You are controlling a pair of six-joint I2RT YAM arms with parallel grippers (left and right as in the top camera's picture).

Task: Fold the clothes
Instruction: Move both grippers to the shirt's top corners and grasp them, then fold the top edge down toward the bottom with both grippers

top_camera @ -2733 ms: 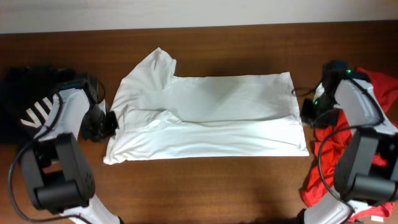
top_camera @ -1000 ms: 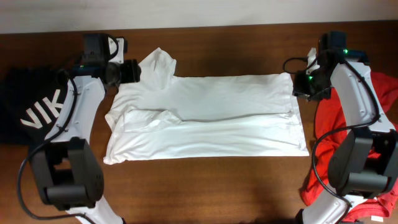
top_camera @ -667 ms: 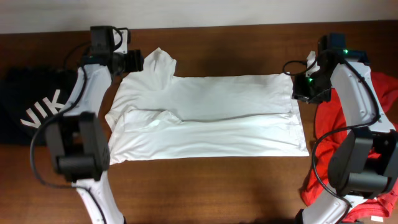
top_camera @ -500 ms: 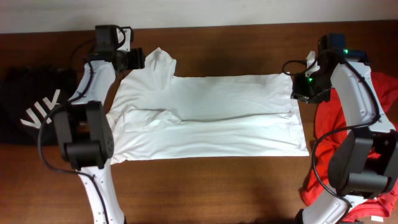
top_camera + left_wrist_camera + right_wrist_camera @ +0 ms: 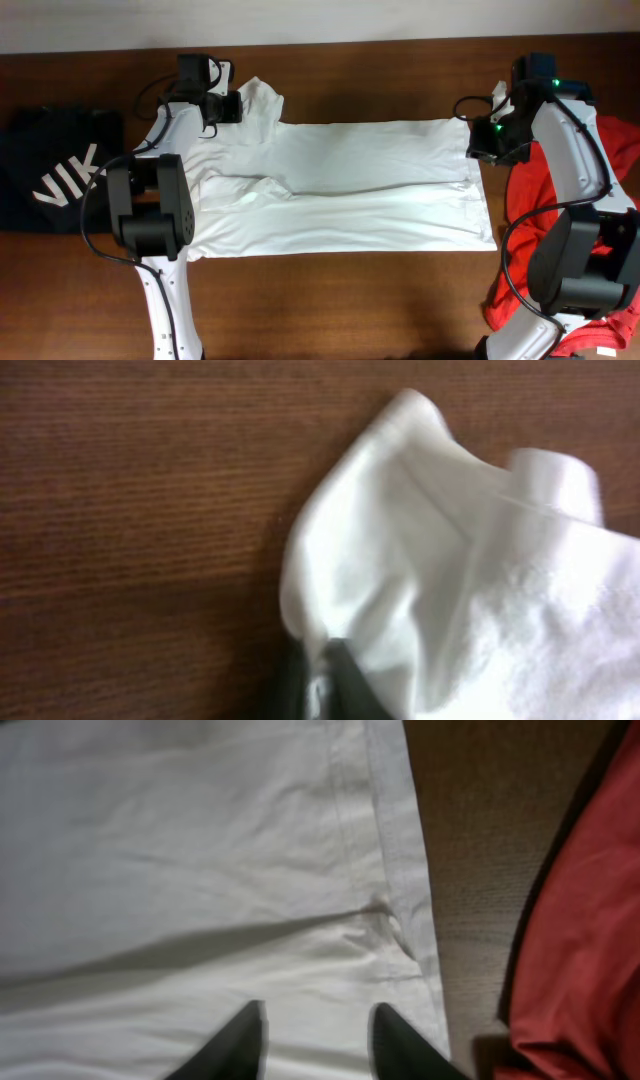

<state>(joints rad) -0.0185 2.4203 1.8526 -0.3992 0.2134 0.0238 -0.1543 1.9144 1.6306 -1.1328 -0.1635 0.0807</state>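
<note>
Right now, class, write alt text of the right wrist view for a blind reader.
Dark fingertips of the right gripper stand apart above a white T-shirt near its hem. Wooden table and a red garment lie beyond the hem.

Three garments lay on one wooden table point(image 5: 330, 300): one white T-shirt point(image 5: 340, 185) at the centre, one black garment point(image 5: 55, 180) with white letters to the left of the T-shirt, and one red-orange garment point(image 5: 620, 150) to its right. Two robot arms, the left arm point(image 5: 150, 210) and the right arm point(image 5: 565, 150), flanked the T-shirt.
</note>
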